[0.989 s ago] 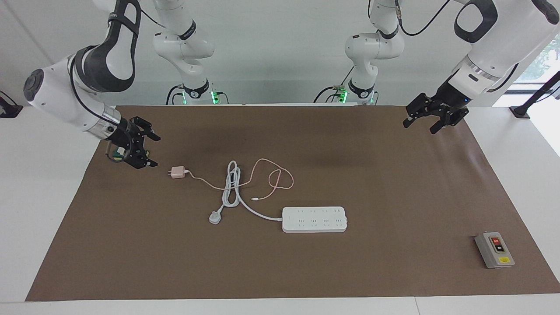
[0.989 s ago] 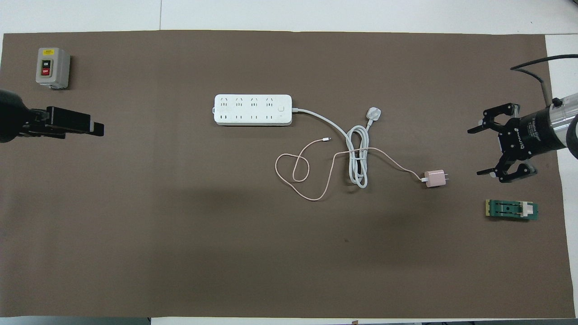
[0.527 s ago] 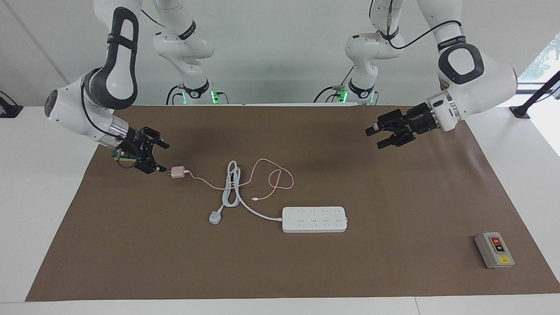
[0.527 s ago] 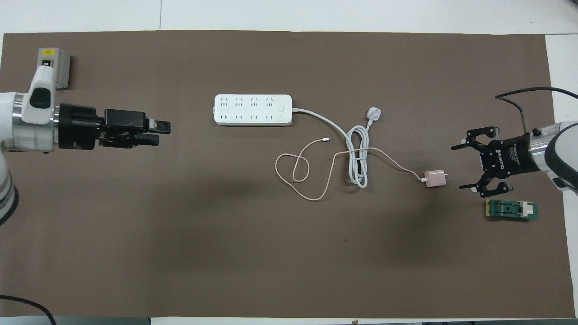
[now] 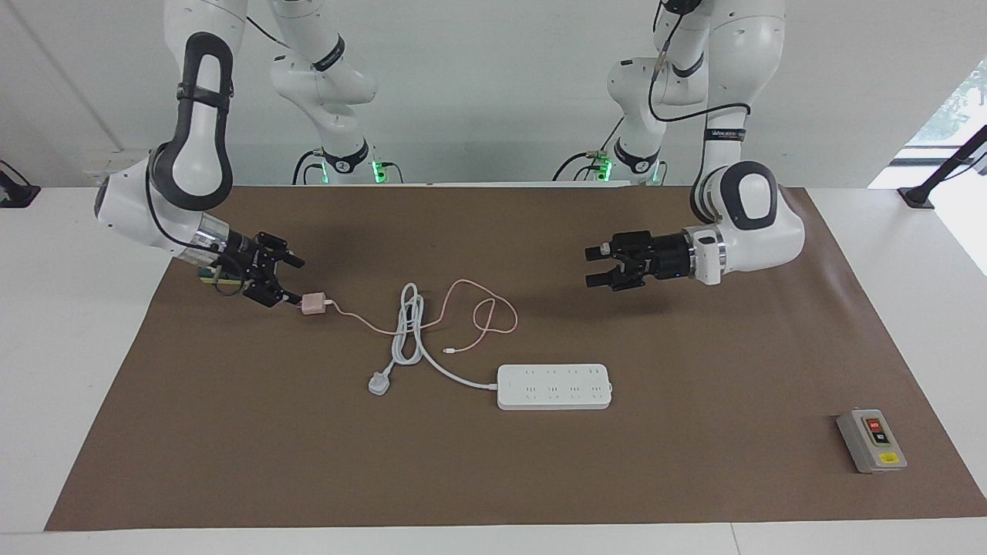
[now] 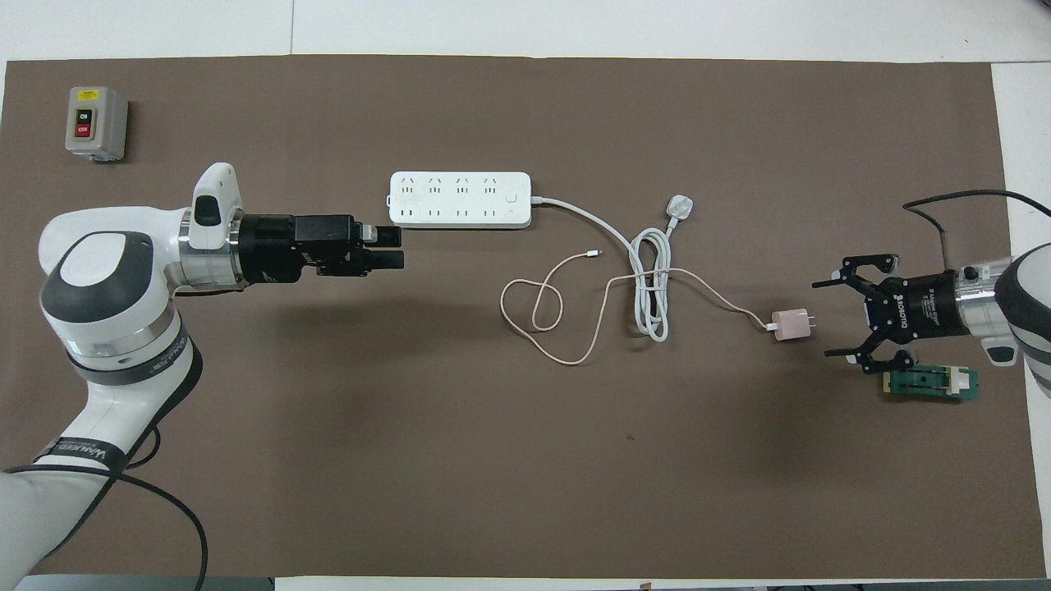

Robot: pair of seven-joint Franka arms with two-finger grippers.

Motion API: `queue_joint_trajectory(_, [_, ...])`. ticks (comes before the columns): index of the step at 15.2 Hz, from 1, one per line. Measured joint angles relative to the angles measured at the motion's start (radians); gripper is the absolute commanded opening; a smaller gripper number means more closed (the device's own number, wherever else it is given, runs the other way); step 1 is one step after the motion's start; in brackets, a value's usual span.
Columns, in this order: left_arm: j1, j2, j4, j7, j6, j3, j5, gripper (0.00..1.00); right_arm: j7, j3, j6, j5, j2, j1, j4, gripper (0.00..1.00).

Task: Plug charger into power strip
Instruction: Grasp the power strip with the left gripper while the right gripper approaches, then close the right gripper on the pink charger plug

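Observation:
The pale-pink charger (image 5: 312, 304) lies on the brown mat (image 5: 694, 370), and it also shows in the overhead view (image 6: 791, 325). Its thin pink cable (image 6: 566, 316) loops toward the table's middle. The white power strip (image 5: 554, 386) lies flat, farther from the robots than the charger; it also shows in the overhead view (image 6: 458, 199). My right gripper (image 5: 297, 281) is open and low, right beside the charger's prong end, apart from it (image 6: 823, 318). My left gripper (image 5: 592, 267) is open and empty, held over the mat by the strip's end (image 6: 396, 249).
A white three-pin plug (image 6: 680, 205) with a coiled thick cord (image 6: 651, 283) lies between charger and strip, crossing the pink cable. A small green board (image 6: 930, 382) lies under the right wrist. A grey button box (image 6: 96, 123) stands at the left arm's end.
My right gripper has come down and moved in to the charger's prong end. My left arm has swung in from the table's end, its gripper now over the mat near the power strip.

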Motion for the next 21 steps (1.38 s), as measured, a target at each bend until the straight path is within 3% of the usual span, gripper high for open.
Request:
queue_joint_trajectory(3, [-0.005, 0.054, -0.002, 0.025, -0.042, -0.003, -0.089, 1.00, -0.046, 0.000, -0.001, 0.047, 0.045, -0.021, -0.003, 1.00])
queue_joint_trajectory(6, [-0.039, 0.061, -0.004, 0.041, -0.051, -0.004, -0.144, 1.00, -0.120, 0.001, -0.014, 0.062, 0.082, -0.021, -0.003, 1.00])
queue_joint_trajectory(19, [-0.066, 0.061, -0.001, 0.121, -0.029, -0.004, -0.160, 1.00, -0.234, 0.001, -0.015, 0.063, 0.163, -0.029, 0.020, 1.00])
queue_joint_trajectory(21, [-0.066, 0.061, -0.001, 0.121, -0.028, -0.004, -0.160, 1.00, -0.245, 0.001, -0.016, 0.063, 0.171, -0.031, 0.027, 0.94])
